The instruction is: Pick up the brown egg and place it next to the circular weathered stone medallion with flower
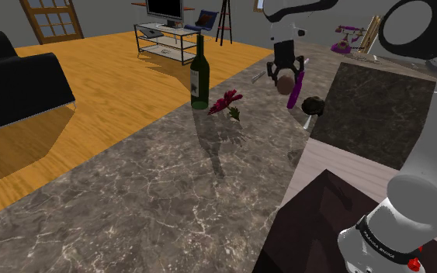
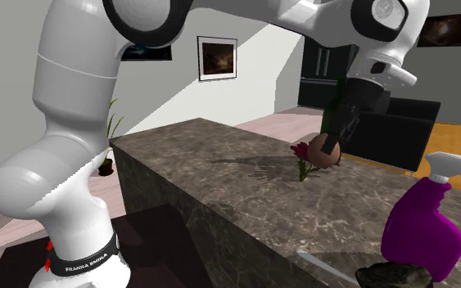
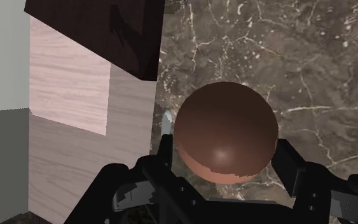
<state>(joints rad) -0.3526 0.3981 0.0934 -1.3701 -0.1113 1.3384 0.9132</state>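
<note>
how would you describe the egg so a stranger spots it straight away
Find the dark marble counter, then the black pincer over it. The brown egg sits clasped in it: smooth, round and plain, unlike the purple spray bottle and red flower nearby.

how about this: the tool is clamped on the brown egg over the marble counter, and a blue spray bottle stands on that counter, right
Not quite. The spray bottle is purple, not blue, as the second exterior view shows. The rest holds: the tool is clamped on the brown egg over the marble counter, and the bottle stands on that counter.
</note>
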